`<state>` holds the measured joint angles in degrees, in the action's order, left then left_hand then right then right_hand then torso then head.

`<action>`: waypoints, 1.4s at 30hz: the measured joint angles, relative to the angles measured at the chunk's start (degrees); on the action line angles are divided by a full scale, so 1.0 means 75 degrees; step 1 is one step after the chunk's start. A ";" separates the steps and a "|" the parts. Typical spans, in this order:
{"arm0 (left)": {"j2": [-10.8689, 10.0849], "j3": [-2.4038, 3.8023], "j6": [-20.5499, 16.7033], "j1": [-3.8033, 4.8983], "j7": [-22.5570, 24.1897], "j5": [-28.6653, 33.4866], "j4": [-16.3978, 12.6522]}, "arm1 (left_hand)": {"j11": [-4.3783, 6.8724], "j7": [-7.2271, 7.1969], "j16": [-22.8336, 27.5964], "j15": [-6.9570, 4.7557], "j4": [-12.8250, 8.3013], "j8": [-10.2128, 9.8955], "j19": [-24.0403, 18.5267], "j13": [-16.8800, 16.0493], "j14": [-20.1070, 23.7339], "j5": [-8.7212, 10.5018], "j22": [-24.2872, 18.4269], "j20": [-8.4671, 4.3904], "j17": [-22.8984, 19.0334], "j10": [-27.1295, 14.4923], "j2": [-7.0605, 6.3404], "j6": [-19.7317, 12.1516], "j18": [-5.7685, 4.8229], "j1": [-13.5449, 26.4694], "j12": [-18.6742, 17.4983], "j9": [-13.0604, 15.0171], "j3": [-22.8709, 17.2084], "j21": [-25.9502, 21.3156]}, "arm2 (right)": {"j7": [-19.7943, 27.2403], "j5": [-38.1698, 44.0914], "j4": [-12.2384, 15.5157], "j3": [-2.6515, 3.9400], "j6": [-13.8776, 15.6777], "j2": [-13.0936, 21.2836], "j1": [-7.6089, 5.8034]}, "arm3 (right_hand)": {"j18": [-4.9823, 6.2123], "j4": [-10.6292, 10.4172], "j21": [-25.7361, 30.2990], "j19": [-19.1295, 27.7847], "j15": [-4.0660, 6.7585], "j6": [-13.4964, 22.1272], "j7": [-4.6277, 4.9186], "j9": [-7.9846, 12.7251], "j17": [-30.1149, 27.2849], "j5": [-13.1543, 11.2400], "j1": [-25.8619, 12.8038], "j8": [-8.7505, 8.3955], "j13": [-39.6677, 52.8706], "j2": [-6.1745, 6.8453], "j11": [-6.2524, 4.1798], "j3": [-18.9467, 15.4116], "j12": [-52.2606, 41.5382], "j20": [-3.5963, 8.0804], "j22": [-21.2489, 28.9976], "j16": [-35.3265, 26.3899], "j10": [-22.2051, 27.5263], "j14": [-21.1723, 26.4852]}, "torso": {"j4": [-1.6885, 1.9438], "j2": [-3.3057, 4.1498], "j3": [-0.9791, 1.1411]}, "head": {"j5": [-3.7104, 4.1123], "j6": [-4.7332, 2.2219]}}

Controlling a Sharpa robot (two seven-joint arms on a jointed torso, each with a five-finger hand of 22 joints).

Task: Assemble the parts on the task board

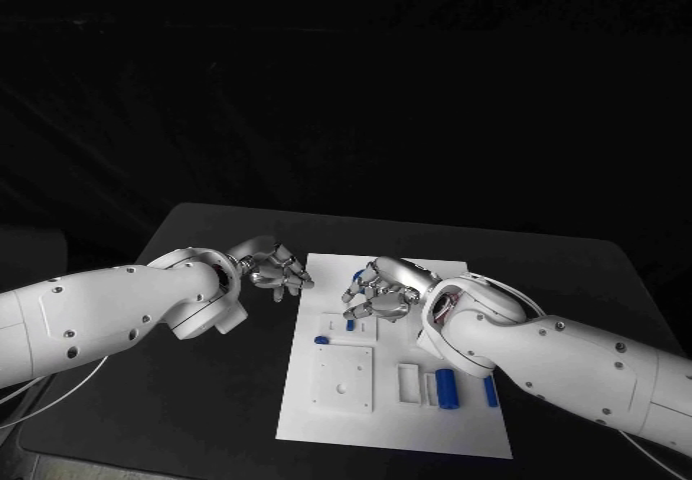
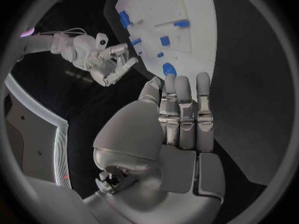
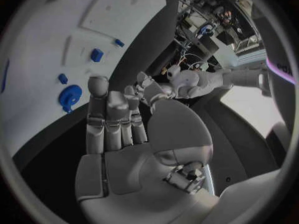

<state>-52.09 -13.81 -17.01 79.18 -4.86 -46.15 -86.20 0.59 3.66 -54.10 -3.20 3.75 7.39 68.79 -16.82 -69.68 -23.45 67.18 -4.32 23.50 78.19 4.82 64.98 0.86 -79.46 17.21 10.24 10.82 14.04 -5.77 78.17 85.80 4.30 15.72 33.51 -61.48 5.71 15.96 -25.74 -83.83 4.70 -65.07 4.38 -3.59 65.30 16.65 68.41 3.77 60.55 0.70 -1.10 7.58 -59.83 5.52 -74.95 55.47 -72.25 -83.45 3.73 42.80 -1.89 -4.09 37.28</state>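
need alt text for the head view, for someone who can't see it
Two white robot arms reach in from either side, the left hand open just off the far left corner of a white task board on a black table, the right hand open above its far end. Small blue parts lie scattered on the board, none held.
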 measured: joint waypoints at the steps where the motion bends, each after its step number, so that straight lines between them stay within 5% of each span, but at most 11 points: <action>1: -0.0009 0.0000 -0.0191 0.0000 0.0049 0.0248 0.0047 | -0.0011 0.0002 0.0118 0.0005 0.0011 0.0013 0.0016 0.0177 -0.0005 0.0000 -0.0088 0.0015 -0.0042 0.0011 0.0000 -0.0032 0.0000 0.0000 -0.0121 -0.0081 0.0011 -0.0095 | -0.0029 0.0278 -0.0006 -0.0039 0.0043 -0.0096 0.0007 | 0.0000 -0.0022 -0.0056 0.0000 0.0000 -0.0005 -0.0006 0.0000 0.0021 -0.0103 0.0000 0.0000 0.0061 0.0000 -0.0013 0.0043 -0.0049 0.0000 0.0000 0.0022 -0.0028 0.0000 | -0.0004 -0.0017 -0.0005 | -0.0052 0.0011; 5: -0.0023 0.0002 -0.0796 0.0003 0.0277 0.1056 0.0200 | -0.0118 0.0025 0.0641 0.0095 0.0040 0.0120 0.0176 0.1145 -0.0159 -0.0044 -0.0486 0.0106 -0.0194 0.0222 0.0021 -0.0060 0.0000 -0.0120 -0.0836 -0.0444 -0.0007 -0.0501 | -0.0192 0.1086 -0.0088 -0.0194 0.0118 -0.0405 0.0022 | -0.0119 -0.0187 -0.0351 -0.0029 0.0015 -0.0082 0.0002 0.0000 0.0113 -0.0391 -0.0141 0.0000 0.0387 0.0141 -0.0017 0.0584 -0.0219 0.0032 0.0000 0.0136 -0.0147 -0.0015 | -0.0016 -0.0071 -0.0031 | -0.0213 0.0037; 9: -0.0029 0.0003 -0.1282 0.0004 0.0536 0.1723 0.0290 | -0.0149 0.0051 0.0712 0.0112 0.0091 0.0169 0.0249 0.1662 -0.0197 -0.0044 -0.0593 0.0113 -0.0134 0.0191 0.0021 -0.0086 -0.0001 -0.0121 -0.1243 -0.0632 -0.0016 -0.0625 | -0.0433 0.1711 -0.0188 -0.0332 0.0129 -0.0649 0.0027 | -0.0120 -0.0361 -0.0586 -0.0029 0.0026 -0.0084 0.0000 0.0000 0.0186 -0.0474 -0.0094 0.0000 0.0593 0.0238 -0.0017 0.0828 -0.0325 0.0031 0.0001 0.0271 -0.0226 -0.0027 | -0.0022 -0.0112 -0.0067 | -0.0341 0.0073; 21: 0.0118 0.0003 -0.1949 0.0013 0.1046 0.2631 0.0342 | -0.0149 0.0052 0.0712 0.0112 0.0069 0.0208 0.0290 0.1729 -0.0197 -0.0089 -0.0581 0.0098 0.0004 0.0192 0.0010 -0.0086 0.0119 -0.0192 -0.1415 -0.0795 -0.0037 -0.0698 | -0.1412 0.2662 -0.0640 -0.0745 0.0005 -0.1298 0.0048 | -0.0119 -0.1003 -0.0723 -0.0029 0.0000 -0.0110 -0.0022 0.0000 0.0197 -0.0829 -0.0001 0.0000 0.0732 0.0683 -0.0005 0.1411 -0.0326 0.0030 0.0002 0.0379 -0.0293 -0.0053 | 0.0026 -0.0152 -0.0165 | -0.0502 0.0105; 29: 0.0218 0.0003 -0.2127 0.0024 0.1218 0.2815 0.0301 | -0.0148 0.0052 0.0743 0.0112 0.0050 0.0241 0.0333 0.1729 -0.0197 -0.0089 -0.0555 0.0110 0.0045 0.0192 0.0010 -0.0086 0.0120 -0.0192 -0.1452 -0.0801 -0.0057 -0.0737 | -0.1994 0.2945 -0.0803 -0.0827 -0.0079 -0.1530 0.0106 | -0.0119 -0.1342 -0.0774 -0.0029 0.0000 -0.0110 -0.0023 0.0000 0.0186 -0.1038 0.0112 0.0000 0.0750 0.0857 -0.0005 0.1524 -0.0325 0.0029 0.0003 0.0413 -0.0292 -0.0053 | 0.0059 -0.0155 -0.0200 | -0.0547 0.0100; 42: 0.0294 0.0003 -0.2208 0.0029 0.1359 0.2887 0.0242 | -0.0148 0.0079 0.0780 0.0112 0.0048 0.0257 0.0344 0.1728 -0.0196 -0.0089 -0.0528 0.0098 0.0077 0.0192 0.0010 -0.0113 0.0119 -0.0192 -0.1474 -0.0809 -0.0058 -0.0782 | -0.2471 0.3201 -0.1006 -0.0874 -0.0127 -0.1737 0.0230 | -0.0119 -0.1495 -0.0832 -0.0029 0.0000 -0.0111 -0.0024 0.0000 0.0177 -0.1279 0.0110 0.0000 0.0760 0.0934 -0.0032 0.1682 -0.0325 0.0028 0.0004 0.0460 -0.0320 -0.0053 | 0.0054 -0.0153 -0.0190 | -0.0554 0.0141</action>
<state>-49.88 -13.78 -33.57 79.39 5.33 -24.50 -84.39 -0.52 4.25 -48.25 -2.36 4.11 9.31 71.37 -3.86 -71.15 -24.12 63.23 -3.58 24.08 79.63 4.89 64.13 1.75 -80.90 6.15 4.17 10.38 8.18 -24.30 102.17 78.26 -2.26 14.77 20.48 -59.76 4.82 4.74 -31.98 -84.04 4.70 -65.90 4.21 -3.59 66.62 7.05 69.24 3.77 66.25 7.71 -1.34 20.19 -62.27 5.73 -74.92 58.91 -74.65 -83.84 4.14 41.65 -3.32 -8.25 38.34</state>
